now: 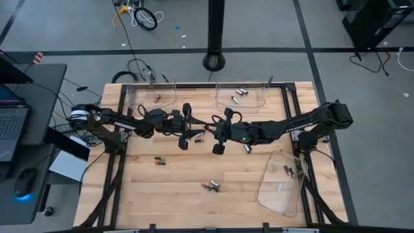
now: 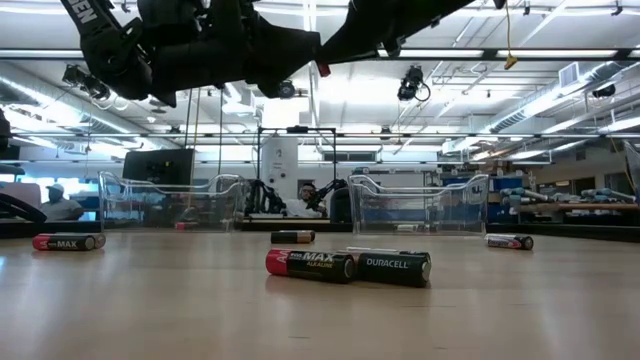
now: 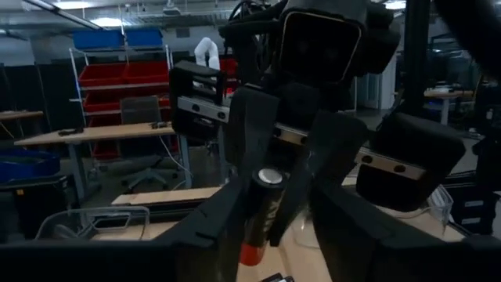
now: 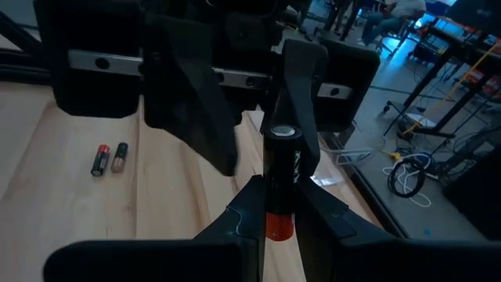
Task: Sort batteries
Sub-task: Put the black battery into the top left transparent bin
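Where the two arms met just toward 12 o'clock of the wooden table's [image 1: 194, 207] centre, the right gripper [image 4: 270, 211] was clamped on a black, red-ended battery [image 4: 280, 168]. The left gripper [image 3: 274, 223] stood spread around that same cell, one finger close against it; actual contact was hard to judge. From above the held cell was hidden between the fingers. Loose batteries lay at 6 o'clock [image 1: 211, 186] and 8 o'clock [image 1: 160, 161], and others sat in the clear trays [image 1: 259, 103], their types too small to tell.
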Controlling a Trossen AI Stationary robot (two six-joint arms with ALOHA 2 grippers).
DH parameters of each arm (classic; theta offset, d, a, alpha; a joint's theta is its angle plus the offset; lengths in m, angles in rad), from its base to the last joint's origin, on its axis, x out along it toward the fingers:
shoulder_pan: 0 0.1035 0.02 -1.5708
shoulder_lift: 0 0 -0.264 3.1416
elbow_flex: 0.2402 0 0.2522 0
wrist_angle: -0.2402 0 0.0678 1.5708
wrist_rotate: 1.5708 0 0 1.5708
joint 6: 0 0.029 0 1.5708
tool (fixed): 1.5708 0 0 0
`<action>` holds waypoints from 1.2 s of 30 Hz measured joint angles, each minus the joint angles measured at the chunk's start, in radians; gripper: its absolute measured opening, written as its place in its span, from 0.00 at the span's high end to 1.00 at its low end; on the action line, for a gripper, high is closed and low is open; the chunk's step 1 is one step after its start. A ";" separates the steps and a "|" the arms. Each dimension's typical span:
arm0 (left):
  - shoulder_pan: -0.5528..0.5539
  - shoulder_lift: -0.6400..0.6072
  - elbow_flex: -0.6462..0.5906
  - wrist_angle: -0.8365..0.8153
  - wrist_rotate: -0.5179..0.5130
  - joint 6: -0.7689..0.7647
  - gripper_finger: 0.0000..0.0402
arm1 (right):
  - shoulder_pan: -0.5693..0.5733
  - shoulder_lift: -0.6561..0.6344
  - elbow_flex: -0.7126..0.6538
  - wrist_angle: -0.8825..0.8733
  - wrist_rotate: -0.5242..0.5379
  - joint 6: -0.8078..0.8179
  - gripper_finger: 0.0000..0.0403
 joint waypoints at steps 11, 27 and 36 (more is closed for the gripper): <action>-0.011 0.000 0.000 0.025 -0.004 0.024 0.84 | 0.001 -0.002 0.000 0.017 -0.004 0.005 0.86; 0.000 -0.013 0.000 0.047 0.018 0.020 0.88 | 0.000 -0.001 0.001 0.024 0.011 0.030 0.66; 0.042 -0.088 0.072 -0.147 0.058 0.039 0.88 | -0.001 -0.009 0.002 -0.008 0.067 0.009 0.61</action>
